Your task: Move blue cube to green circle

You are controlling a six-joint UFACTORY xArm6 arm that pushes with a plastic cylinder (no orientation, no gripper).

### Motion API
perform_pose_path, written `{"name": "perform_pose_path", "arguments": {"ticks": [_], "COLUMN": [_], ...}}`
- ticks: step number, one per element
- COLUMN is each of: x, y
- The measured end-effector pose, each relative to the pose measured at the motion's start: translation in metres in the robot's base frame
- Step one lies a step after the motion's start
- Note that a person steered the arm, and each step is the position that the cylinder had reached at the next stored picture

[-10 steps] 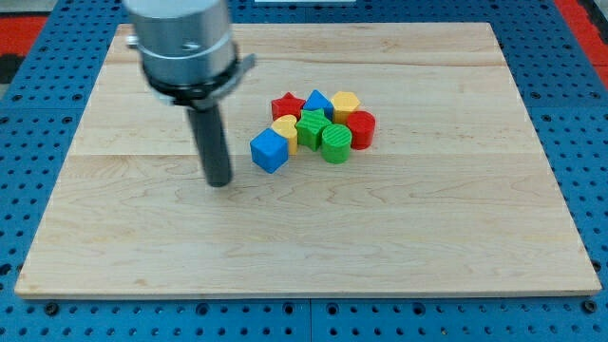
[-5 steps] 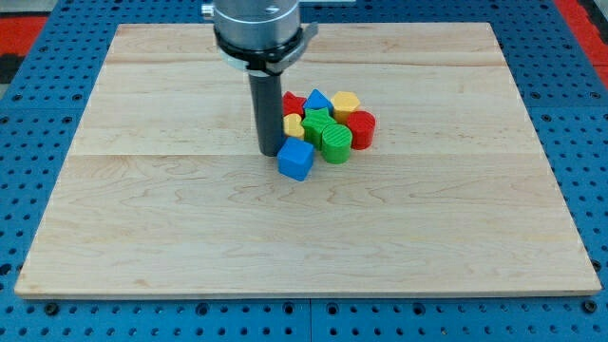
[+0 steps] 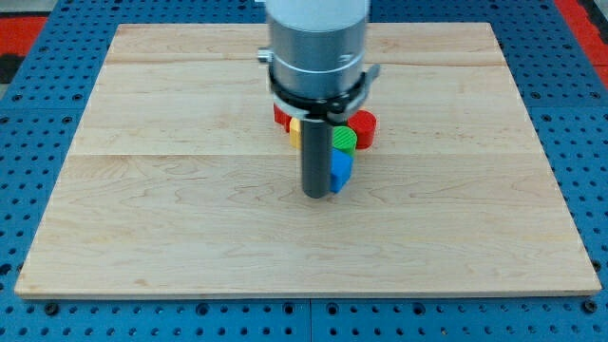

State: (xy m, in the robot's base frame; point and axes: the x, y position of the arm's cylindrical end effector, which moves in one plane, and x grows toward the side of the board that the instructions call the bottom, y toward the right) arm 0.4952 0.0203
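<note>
My tip (image 3: 316, 193) rests on the wooden board (image 3: 142, 190) near the middle. The blue cube (image 3: 341, 169) is partly hidden behind the rod; only its right side shows, touching the rod's right. The green circle (image 3: 345, 140) sits just above the blue cube, touching or nearly touching it, partly hidden by the rod and the arm's body.
A red cylinder (image 3: 362, 126) lies right of the green circle. A red block (image 3: 281, 116) and a yellow block (image 3: 295, 131) peek out left of the rod. Other blocks of the cluster are hidden behind the arm's grey body (image 3: 316, 47).
My tip has moved right and down the view. The blue cube has slid right and now sits directly below the green circle.
</note>
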Motion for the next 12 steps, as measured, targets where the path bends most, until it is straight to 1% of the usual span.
{"name": "perform_pose_path", "arguments": {"ticks": [2, 4, 5, 6, 7, 8, 10, 12], "x": [0.0, 0.0, 0.0, 0.0, -0.009, -0.03, -0.048, -0.065], "y": [0.027, 0.109, 0.113, 0.089, 0.058, 0.053, 0.057, 0.106]}}
